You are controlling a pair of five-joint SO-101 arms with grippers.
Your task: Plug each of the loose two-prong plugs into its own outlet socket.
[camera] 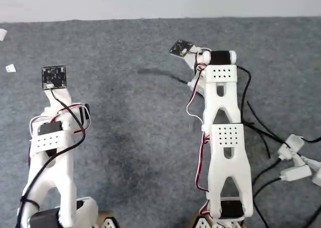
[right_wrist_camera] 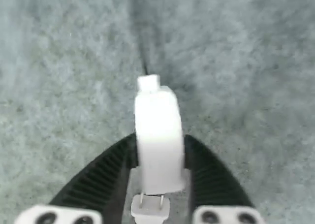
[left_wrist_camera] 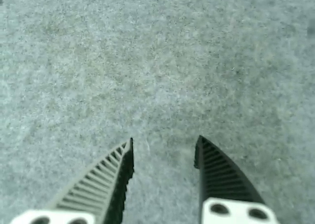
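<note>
My right gripper (right_wrist_camera: 160, 138) is shut on a white two-prong plug (right_wrist_camera: 157, 113), gripping its body from both sides. The plug's two metal prongs (right_wrist_camera: 150, 201) point back toward the wrist, and its black cable (right_wrist_camera: 143, 61) runs away over the grey carpet. In the high view that cable (camera: 161, 75) trails left from the front of the right arm (camera: 223, 102). My left gripper (left_wrist_camera: 165, 147) is open above bare carpet with nothing between its fingers. The left arm (camera: 52, 143) stands at the left side of the table.
A cluster of white plugs and socket pieces (camera: 293, 160) with black cables (camera: 261, 138) lies at the right edge, beside the right arm's base. Two small white scraps (camera: 10, 67) lie at the far left. Grey carpet covers the middle.
</note>
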